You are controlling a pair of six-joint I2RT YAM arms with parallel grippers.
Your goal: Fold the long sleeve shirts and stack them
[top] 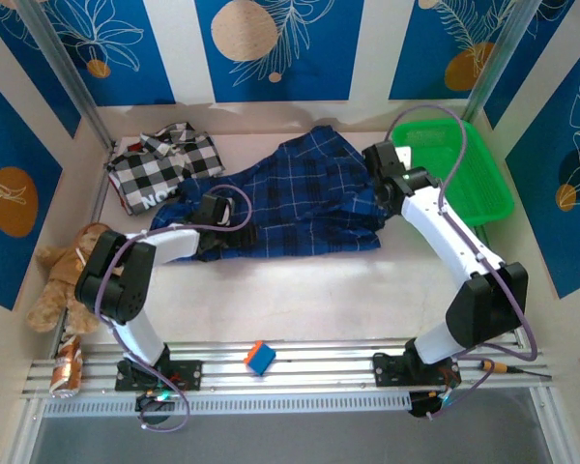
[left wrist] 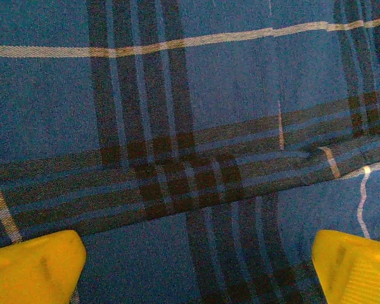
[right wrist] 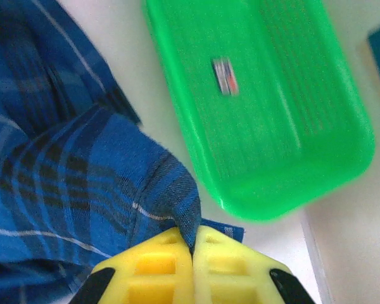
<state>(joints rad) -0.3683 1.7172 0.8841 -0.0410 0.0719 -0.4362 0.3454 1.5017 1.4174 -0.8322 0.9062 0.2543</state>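
- My left pincer (top: pixel 222 217) (left wrist: pixel 193 272) is spread wide. Its yellow fingertips (left wrist: pixel 31 269) are cut off at the bottom corners of the left wrist view. The dark blue plaid shirt (top: pixel 300 198) (left wrist: pixel 177 95) lies directly beneath them, but I cannot tell whether the tips touch the cloth.
- My right pincer (top: pixel 379 162) (right wrist: pixel 193 244) is closed tight, with a raised peak of the plaid shirt's (right wrist: pixel 63 177) edge pinched between its fingers (right wrist: pixel 152 269).
- The black-and-white checked shirt (top: pixel 164 164) lies crumpled beyond and to the left of the left pincer. Its white lettering is partly hidden and I cannot read it.
- The green basket (top: pixel 459 169) (right wrist: pixel 272 114) sits just to the right of the right pincer. Its rim is close to the shirt's edge, and a small label inside is too blurred to read.
- Bare table (top: pixel 319 300) opens on the near side of both pincers. A teddy bear (top: pixel 63 275) sits by the wall, left of the left pincer.
- The plaid is a woven cloth with thin light lines crossing dark bands, and a fold ridge runs across just ahead of the left fingertips. The basket is glossy, finely ribbed plastic.
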